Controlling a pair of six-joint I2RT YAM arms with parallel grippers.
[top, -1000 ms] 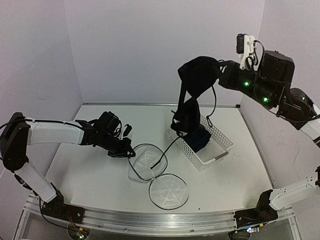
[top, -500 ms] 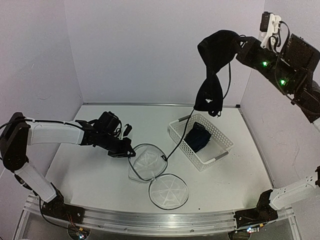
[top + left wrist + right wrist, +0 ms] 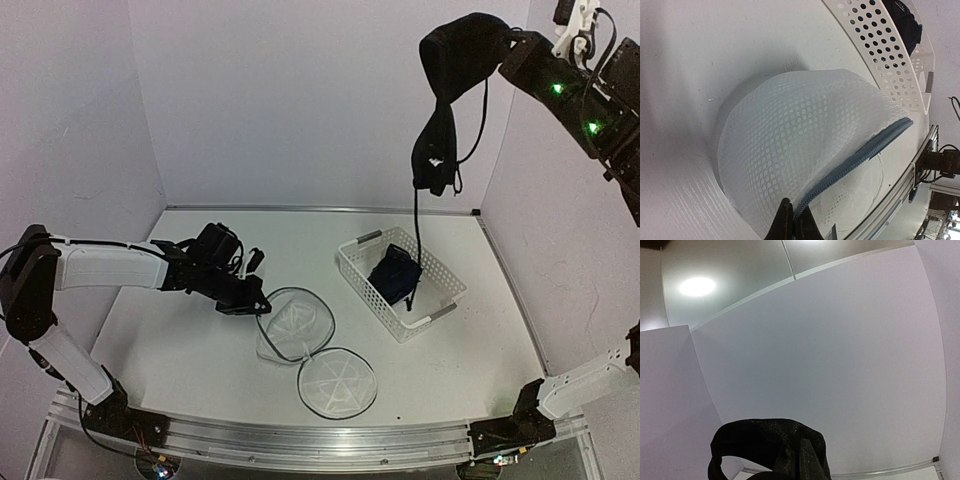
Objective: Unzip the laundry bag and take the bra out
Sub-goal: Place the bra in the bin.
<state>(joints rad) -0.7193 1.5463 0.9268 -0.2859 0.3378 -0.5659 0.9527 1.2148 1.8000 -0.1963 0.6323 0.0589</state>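
Overhead, the right jaws are clenching the bra (image 3: pixel 452 62), letting it hang above the basket (image 3: pixel 385 300), well apart from the laundry bag (image 3: pixel 295 325). The left jaws are pinching the bag's zippered rim, probably anchoring it on the tabletop (image 3: pixel 170 340).

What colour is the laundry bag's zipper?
Grey-blue; the zipper shows best in the left wrist view.

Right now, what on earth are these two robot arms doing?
The right claw holds a black bra high in the air, one strap dangling down toward the white basket. The left claw pinches the zipper edge of the mesh laundry bag on the table; the bag lies open, its round lid flat next to it.
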